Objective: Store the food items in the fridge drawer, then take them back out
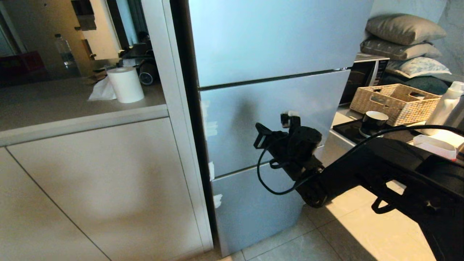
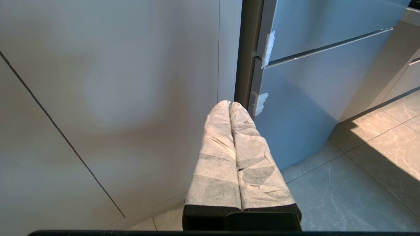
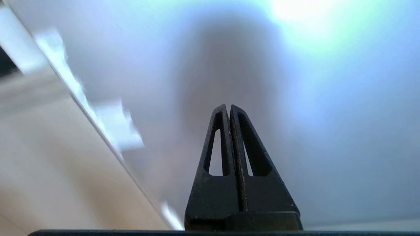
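Facing the closed fridge door panels point(image 1: 268, 108), right gripper point(image 3: 229, 106) jaws together.

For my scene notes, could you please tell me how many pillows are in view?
3, stacked at the far right beyond the fridge: a grey pillow on top, a second grey one under it, a patterned pale one lowest. More may be hidden behind.

A tall silver-grey fridge point(image 1: 268, 108) stands closed between pale cabinet fronts point(image 1: 98, 188) and a low side table point(image 1: 344, 139); a paper roll point(image 1: 126, 84) sits on the beige counter point(image 1: 54, 99); cushions point(image 1: 402, 40) pile above a wicker basket point(image 1: 397, 102); sunlight falls across the tiled floor point(image 1: 348, 224).
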Available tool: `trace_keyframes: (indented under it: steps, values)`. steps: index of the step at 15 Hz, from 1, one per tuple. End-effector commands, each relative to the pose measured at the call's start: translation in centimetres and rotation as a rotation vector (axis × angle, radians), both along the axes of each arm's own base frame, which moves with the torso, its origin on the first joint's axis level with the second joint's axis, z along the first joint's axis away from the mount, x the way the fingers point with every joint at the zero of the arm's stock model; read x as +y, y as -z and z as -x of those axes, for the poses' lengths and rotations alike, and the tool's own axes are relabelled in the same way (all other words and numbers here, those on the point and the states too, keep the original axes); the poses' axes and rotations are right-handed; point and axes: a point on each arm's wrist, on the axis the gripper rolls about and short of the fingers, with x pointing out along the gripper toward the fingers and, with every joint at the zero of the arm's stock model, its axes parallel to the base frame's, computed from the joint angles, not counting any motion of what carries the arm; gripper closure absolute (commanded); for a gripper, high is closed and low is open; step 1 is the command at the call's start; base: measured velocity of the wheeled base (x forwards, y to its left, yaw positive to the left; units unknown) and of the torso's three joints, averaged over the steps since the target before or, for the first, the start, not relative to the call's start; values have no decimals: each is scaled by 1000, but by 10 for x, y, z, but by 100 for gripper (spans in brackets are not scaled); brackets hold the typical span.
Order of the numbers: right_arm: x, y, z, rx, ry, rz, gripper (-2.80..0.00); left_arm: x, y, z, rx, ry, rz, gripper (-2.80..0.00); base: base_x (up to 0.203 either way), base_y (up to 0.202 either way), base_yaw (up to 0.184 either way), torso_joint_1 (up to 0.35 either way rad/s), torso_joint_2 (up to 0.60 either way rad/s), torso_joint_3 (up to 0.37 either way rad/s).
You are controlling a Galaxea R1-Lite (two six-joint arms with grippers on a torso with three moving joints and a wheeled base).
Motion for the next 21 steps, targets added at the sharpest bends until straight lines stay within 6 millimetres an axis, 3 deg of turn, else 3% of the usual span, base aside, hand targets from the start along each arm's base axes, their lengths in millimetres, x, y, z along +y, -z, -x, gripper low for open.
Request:
trace_keyframes:
  steps: [1, 2, 5, 8, 10, 12, 15, 17, 21]
  values:
    - [-27, -41, 47, -4, -2, 1, 0, 0, 0, 0, 3, -1, 0, 0, 0, 0, 0, 0, 0, 0]
    - [-41, -51, 71, 5, -1, 17, 0, 0, 0, 0, 3, -1, 0, 0, 0, 0, 0, 0, 0, 0]
    - [-90, -57, 153, 50, 14, 100, 0, 0, 0, 0, 3, -1, 0, 0, 0, 0, 0, 0, 0, 0]
    - [-153, -69, 241, -8, 96, 137, 0, 0, 0, 0, 3, -1, 0, 0, 0, 0, 0, 0, 0, 0]
    - [-189, -75, 288, -52, 197, 140, 0, 0, 0, 0, 3, 0, 0, 0, 0, 0, 0, 0, 0, 0]
    - [-215, -61, 330, -7, 297, 182, 0, 0, 0, 0, 3, -1, 0, 0, 0, 0, 0, 0, 0, 0]
    - [-231, -5, 377, 259, 379, 303, 0, 0, 0, 0, 3, -1, 0, 0, 0, 0, 0, 0, 0, 0]
    - [-234, 20, 398, 343, 405, 324, 0, 0, 0, 0, 3, -1, 0, 0, 0, 0, 0, 0, 0, 0]
    - [-234, 33, 410, 300, 465, 310, 0, 0, 0, 0, 3, -1, 0, 0, 0, 0, 0, 0, 0, 0]
